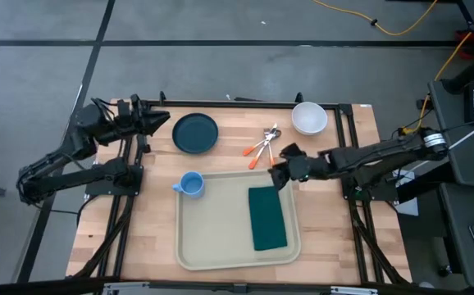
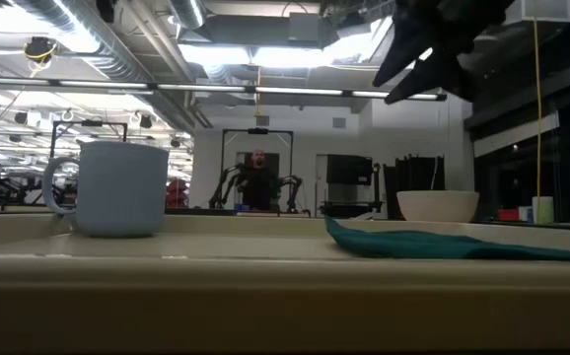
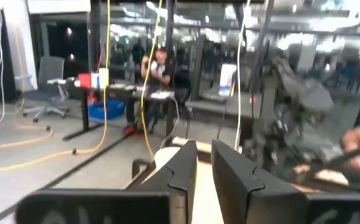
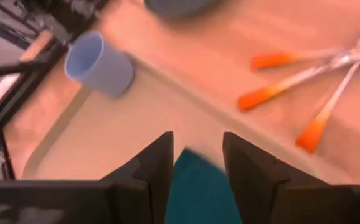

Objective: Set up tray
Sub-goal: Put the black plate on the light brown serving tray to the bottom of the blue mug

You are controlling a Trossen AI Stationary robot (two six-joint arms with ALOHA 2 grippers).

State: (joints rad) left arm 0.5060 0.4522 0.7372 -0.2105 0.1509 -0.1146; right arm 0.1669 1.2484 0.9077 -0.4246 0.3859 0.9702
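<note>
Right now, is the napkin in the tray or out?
In. The green napkin lies flat inside the tray, on its right side, within the rim; the right wrist view shows it under the right fingers.

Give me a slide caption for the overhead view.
Right hand above napkin on tray; mug at corner.

The high view is evenly and softly lit from above, with only faint shadows on the wooden table (image 1: pixel 327 238) and no glare. In the low view, ceiling strip lights (image 2: pixel 255 54) at about 12 o'clock blaze white, leaving the mug (image 2: pixel 117 187) and the tray (image 2: pixel 265 281) rim backlit and dim, the near rim out of focus. Both wrist views are smeared with blur, the orange-handled cutlery (image 4: pixel 292 93) softened at 2 o'clock
</note>
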